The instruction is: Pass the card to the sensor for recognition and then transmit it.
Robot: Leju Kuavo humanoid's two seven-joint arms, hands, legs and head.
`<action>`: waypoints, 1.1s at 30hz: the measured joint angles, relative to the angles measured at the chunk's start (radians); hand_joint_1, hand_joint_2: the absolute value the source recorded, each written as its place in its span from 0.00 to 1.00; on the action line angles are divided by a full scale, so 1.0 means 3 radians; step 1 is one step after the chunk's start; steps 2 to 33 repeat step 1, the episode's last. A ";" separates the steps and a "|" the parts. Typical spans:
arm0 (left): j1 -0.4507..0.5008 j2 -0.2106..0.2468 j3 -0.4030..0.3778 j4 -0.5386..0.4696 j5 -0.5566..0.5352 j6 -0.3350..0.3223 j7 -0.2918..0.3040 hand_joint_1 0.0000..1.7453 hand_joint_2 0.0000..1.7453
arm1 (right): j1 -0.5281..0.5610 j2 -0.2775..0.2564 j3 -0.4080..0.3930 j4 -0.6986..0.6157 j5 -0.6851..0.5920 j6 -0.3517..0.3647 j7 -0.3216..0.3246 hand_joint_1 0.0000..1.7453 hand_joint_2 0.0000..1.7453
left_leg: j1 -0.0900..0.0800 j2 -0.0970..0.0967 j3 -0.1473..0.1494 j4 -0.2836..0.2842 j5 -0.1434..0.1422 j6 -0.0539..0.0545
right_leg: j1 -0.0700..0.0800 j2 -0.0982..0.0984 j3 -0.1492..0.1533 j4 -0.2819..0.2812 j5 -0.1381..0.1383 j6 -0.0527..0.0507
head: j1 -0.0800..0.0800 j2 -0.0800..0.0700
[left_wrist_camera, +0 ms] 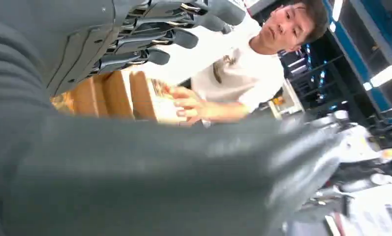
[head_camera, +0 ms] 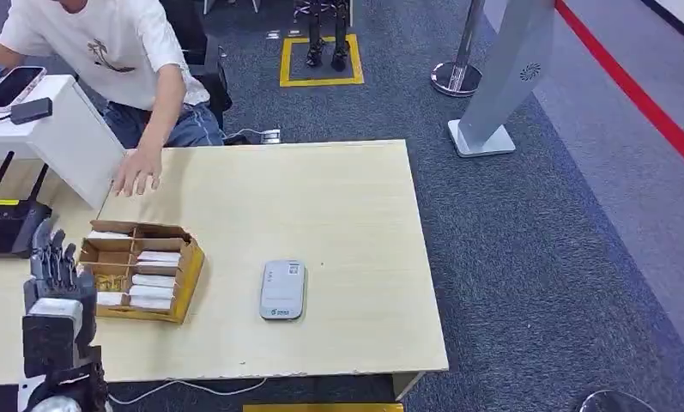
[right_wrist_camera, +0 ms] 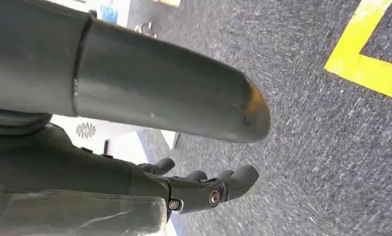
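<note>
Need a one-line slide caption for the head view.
Left hand raised, open, beside the card box; grey sensor lies mid-table; a person's hand rests on the table's far edge.

The table (head_camera: 338,206) across the middle of the head view was pale, light-wood coloured. On it, at lower left, sat a brown cardboard box (head_camera: 141,270) with white cards (head_camera: 154,281) stacked in its compartments. Just right of it lay a light grey sensor (head_camera: 283,289) with a small green-and-white label near its top edge. The left hand (head_camera: 53,275), at the far lower left, was dark grey. A black router (head_camera: 8,221) stood at the left edge. The person (head_camera: 119,51) in the upper left wore a white T-shirt with a dark print, perhaps palm trees, and blue jeans. The carpet (head_camera: 535,257) was speckled dark grey, crossed by a red stripe (head_camera: 638,94) at upper right and a yellow square outline (head_camera: 321,62) at top centre.
</note>
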 joint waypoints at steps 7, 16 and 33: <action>0.0049 -0.0024 -0.0004 -0.0033 0.0001 0.0001 -0.0010 0.00 1.00 | 0.0000 -0.0002 -0.0009 0.0000 0.0000 -0.0003 0.0000 0.00 0.00 | 0.0000 -0.0001 0.0000 0.0000 0.0000 0.0000 | 0.0000 -0.0001 0.0000 0.0000 0.0000 0.0000 | 0.0000 0.0000; 0.0049 -0.0024 -0.0004 -0.0033 0.0001 0.0001 -0.0010 0.00 1.00 | 0.0000 -0.0002 -0.0009 0.0000 0.0000 -0.0003 0.0000 0.00 0.00 | 0.0000 -0.0001 0.0000 0.0000 0.0000 0.0000 | 0.0000 -0.0001 0.0000 0.0000 0.0000 0.0000 | 0.0000 0.0000; 0.0049 -0.0024 -0.0004 -0.0033 0.0001 0.0001 -0.0010 0.00 1.00 | 0.0000 -0.0002 -0.0009 0.0000 0.0000 -0.0003 0.0000 0.00 0.00 | 0.0000 -0.0001 0.0000 0.0000 0.0000 0.0000 | 0.0000 -0.0001 0.0000 0.0000 0.0000 0.0000 | 0.0000 0.0000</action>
